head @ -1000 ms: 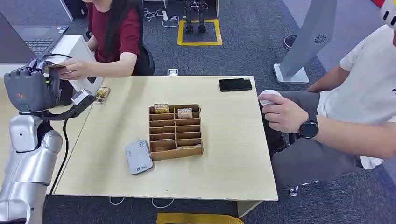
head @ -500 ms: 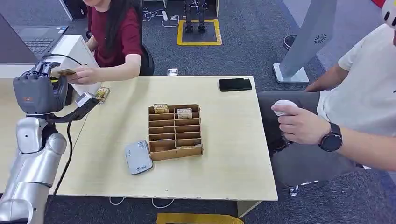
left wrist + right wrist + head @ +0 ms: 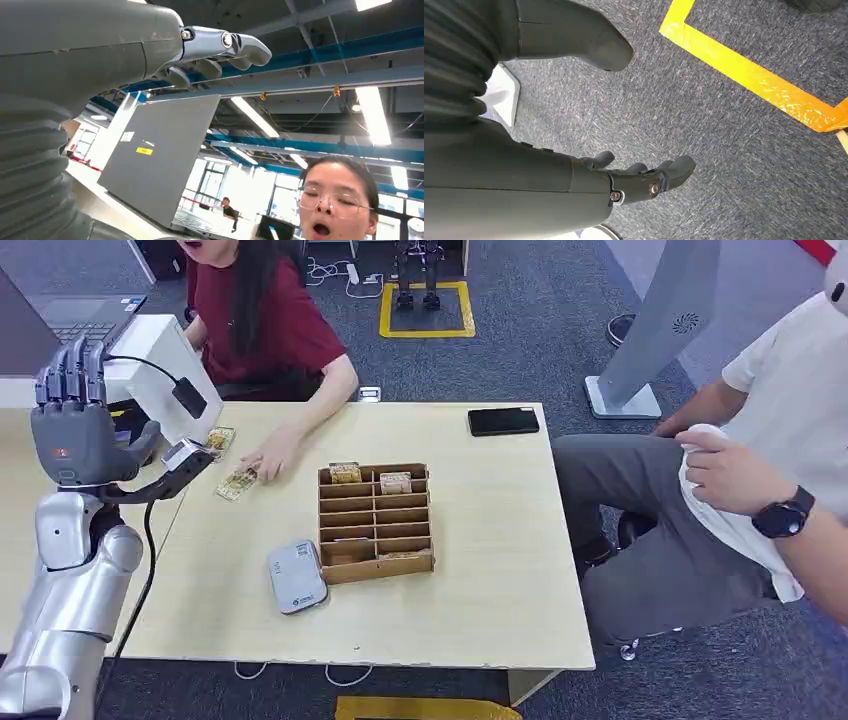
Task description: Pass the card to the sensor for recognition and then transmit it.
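Lighting's pretty even and bright overhead, so the table (image 3: 480,580) only gets soft, faint shadows. The left wrist view looks up at long ceiling lights (image 3: 372,115) that blow out to white, with the windows behind washed out too. The carpet (image 3: 724,125) looks grainy, and nearby surfaces go soft.

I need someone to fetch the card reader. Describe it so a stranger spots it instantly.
On the light wooden table, find the brown divided cardboard organiser tray near the middle. Touching its front left corner lies the small flat grey rounded-corner card reader. It alone is grey; the black phone lies at the far edge.
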### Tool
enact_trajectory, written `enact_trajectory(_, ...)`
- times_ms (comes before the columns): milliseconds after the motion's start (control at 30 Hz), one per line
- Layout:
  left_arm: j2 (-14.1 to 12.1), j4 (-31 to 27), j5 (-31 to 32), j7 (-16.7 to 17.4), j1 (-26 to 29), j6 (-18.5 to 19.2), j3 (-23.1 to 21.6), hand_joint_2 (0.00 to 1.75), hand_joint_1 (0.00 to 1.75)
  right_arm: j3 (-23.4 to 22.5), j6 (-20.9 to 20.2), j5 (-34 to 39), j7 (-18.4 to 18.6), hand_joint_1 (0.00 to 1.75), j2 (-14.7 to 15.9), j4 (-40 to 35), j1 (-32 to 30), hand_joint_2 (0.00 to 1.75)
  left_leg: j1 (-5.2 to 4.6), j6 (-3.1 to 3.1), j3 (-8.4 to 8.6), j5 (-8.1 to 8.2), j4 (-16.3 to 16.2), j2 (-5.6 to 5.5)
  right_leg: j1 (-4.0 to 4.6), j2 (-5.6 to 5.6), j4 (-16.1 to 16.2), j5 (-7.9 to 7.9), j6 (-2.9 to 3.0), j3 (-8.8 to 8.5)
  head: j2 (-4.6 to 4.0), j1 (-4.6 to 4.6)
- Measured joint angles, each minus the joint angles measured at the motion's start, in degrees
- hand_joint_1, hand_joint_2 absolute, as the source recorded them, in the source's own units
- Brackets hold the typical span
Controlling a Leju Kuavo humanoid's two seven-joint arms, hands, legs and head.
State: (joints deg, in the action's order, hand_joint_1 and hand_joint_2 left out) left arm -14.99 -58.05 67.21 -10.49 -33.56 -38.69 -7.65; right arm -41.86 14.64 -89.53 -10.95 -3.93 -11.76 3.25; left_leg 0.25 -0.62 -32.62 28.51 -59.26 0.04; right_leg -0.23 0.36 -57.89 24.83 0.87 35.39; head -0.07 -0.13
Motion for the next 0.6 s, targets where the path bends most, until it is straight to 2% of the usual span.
enact_trajectory(133,0.02,0.02,-1.21,-0.2,0.0,0.31,0.0,1.75,0.0,0.11,0.0,0.13,0.0,0.0,0.0,0.0,0.0,1.75,0.0,0.0,0.0,0.0,0.0,0.0,0.0,0.0,0.0,0.0,0.0,0.0,0.0,0.02)
enact_trajectory(300,-0.04,-0.13,-5.84,-1.2,0.22,7.17,-0.2,1.75,0.0,0.11,0.22,0.96,0.2,0.0,0.0,0.0,-0.04,1.75,0.01,0.01,-0.02,0.0,0.0,0.0,0.0,0.0,0.0,-0.01,0.0,-0.01,0.0,0.0)
enact_trajectory(367,-0.85,-1.44,-8.23,-1.24,1.17,9.85,-0.61,1.75,0.0,0.11,0.52,1.07,0.24,0.0,0.0,0.0,-0.22,1.75,0.01,0.02,0.0,-0.01,0.0,0.04,-0.01,0.04,-0.02,-0.02,0.02,0.0,0.0,0.0)
enact_trajectory(467,-2.2,-3.5,-9.84,-1.36,2.82,11.32,-0.79,1.75,0.0,0.11,0.79,1.44,0.42,0.0,0.04,0.0,-0.67,1.75,0.02,0.02,-0.02,-0.01,0.01,0.03,0.0,0.02,-0.02,-0.01,0.02,0.01,0.0,-0.02)
enact_trajectory(500,-2.53,-4.53,-12.36,-3.26,3.68,13.82,-0.83,1.75,0.0,0.09,0.76,1.72,0.74,0.0,0.07,0.0,-0.74,1.75,0.01,0.02,0.0,-0.01,0.01,0.03,0.0,0.03,-0.01,0.0,0.02,0.01,0.0,0.04)
enact_trajectory(533,-2.56,-6.66,-16.02,-6.02,5.55,17.83,-0.98,1.75,0.0,0.0,0.72,2.23,1.35,0.0,0.09,0.0,-0.81,1.75,-0.02,0.02,0.03,0.01,0.02,0.06,-0.02,0.06,-0.01,0.0,0.01,0.02,0.0,-0.02)
enact_trajectory(567,-2.47,-11.19,-19.34,-8.13,8.23,24.32,-1.5,1.75,0.0,-0.19,0.7,2.54,1.88,0.0,0.09,-0.02,-1.02,1.75,-0.06,0.02,0.07,0.07,0.02,0.06,-0.04,0.1,0.01,0.04,-0.02,0.02,0.0,-0.2)
enact_trajectory(600,-1.95,-15.12,-18.11,-7.71,10.78,27.7,-2.81,1.75,0.0,-0.42,0.7,2.78,2.23,0.0,0.09,-0.02,-1.41,1.75,-0.07,0.01,0.35,0.07,0.01,0.0,-0.06,0.06,0.02,0.08,-0.05,0.02,0.0,-0.28)
